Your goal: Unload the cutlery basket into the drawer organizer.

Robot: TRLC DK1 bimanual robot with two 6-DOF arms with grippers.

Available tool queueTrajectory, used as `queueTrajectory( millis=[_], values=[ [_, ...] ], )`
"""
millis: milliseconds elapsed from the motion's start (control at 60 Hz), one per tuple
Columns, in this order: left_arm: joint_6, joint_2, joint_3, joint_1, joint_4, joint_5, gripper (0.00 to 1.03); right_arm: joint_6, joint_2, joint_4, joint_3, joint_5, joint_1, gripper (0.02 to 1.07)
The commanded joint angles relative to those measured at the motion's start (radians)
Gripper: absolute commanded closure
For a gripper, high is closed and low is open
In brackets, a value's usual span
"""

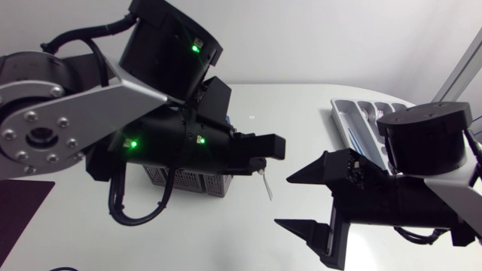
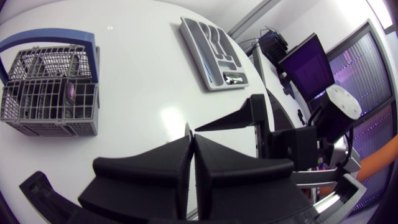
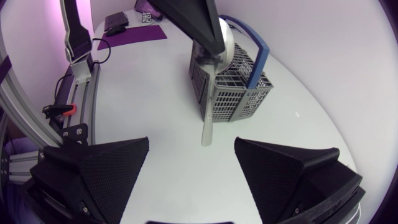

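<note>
left jaws pinch spoon (image 3: 209,112), handle hanging below

The white table (image 1: 301,113) shows a rounded edge. A grey mesh cutlery basket (image 2: 50,93) with a blue handle stands upright on it. A grey drawer organizer (image 2: 217,53) lies flat, well apart from the basket, near the table's edge. A dark purple mat (image 1: 19,211) lies flat on the basket's other side, away from the organizer.
</note>
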State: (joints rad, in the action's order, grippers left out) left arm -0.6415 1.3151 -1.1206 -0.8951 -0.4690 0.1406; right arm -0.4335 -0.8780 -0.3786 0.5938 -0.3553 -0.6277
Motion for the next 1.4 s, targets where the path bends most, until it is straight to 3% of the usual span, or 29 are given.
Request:
queueTrajectory(
  millis=[0, 233, 367, 883, 1083, 1167, 1383],
  values=[
    [0.042, -0.028, 0.031, -0.018, 0.026, 0.037, 0.99, -0.063, -0.012, -0.013, -0.005, -0.048, 0.023, 0.08],
    [0.054, -0.045, 0.076, -0.056, 0.052, 0.080, 0.99, -0.082, -0.058, 0.027, 0.001, -0.103, 0.036, 0.09],
    [0.065, -0.051, 0.090, -0.067, 0.055, 0.088, 0.99, -0.082, -0.075, 0.052, 0.009, -0.120, 0.036, 0.15],
    [0.069, -0.062, 0.100, -0.073, 0.056, 0.106, 0.99, -0.073, -0.073, 0.081, 0.017, -0.155, 0.029, 0.76],
    [0.068, -0.065, 0.100, -0.071, 0.058, 0.113, 0.99, -0.070, -0.070, 0.089, 0.014, -0.165, 0.028, 0.89],
    [0.068, -0.066, 0.099, -0.071, 0.063, 0.113, 0.99, -0.051, -0.062, 0.115, 0.006, -0.168, 0.033, 1.02],
    [0.063, -0.066, 0.099, -0.068, 0.072, 0.113, 0.99, -0.040, -0.073, 0.116, 0.006, -0.172, 0.036, 1.02]
  ],
)
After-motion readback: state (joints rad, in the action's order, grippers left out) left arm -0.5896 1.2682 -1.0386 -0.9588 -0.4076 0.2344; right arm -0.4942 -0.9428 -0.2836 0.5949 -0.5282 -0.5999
